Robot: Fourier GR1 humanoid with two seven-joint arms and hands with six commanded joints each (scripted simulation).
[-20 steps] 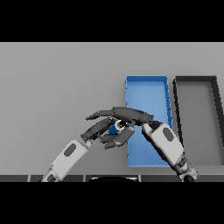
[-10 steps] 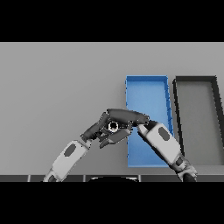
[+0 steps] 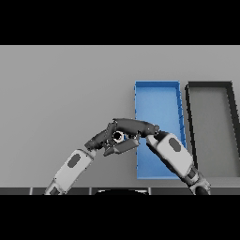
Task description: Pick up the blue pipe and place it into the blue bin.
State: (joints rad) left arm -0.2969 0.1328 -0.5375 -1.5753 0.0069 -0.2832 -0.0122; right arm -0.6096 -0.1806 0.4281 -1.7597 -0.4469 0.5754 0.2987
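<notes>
The blue pipe [image 3: 124, 137] shows only as a small blue patch with a pale ring end, just left of the blue bin [image 3: 157, 93]. My right hand [image 3: 136, 126] reaches in from the lower right across the bin's left wall, and its fingers curl over and under the pipe. Coming from the lower left, my left hand [image 3: 100, 139] rests against the pipe's left side with relaxed fingers. The hands hide most of the pipe. I cannot tell whether it rests on the table or is lifted.
A black bin [image 3: 212, 86] stands right of the blue bin, their long walls side by side. My right forearm [image 3: 173, 152] lies over the blue bin's near right part. Grey table [image 3: 61, 93] spreads to the left and back.
The right hand's fingers, spread wide a second ago, have curled shut round the pipe. The blue of the pipe is now mostly covered. The left hand has stayed by it.
</notes>
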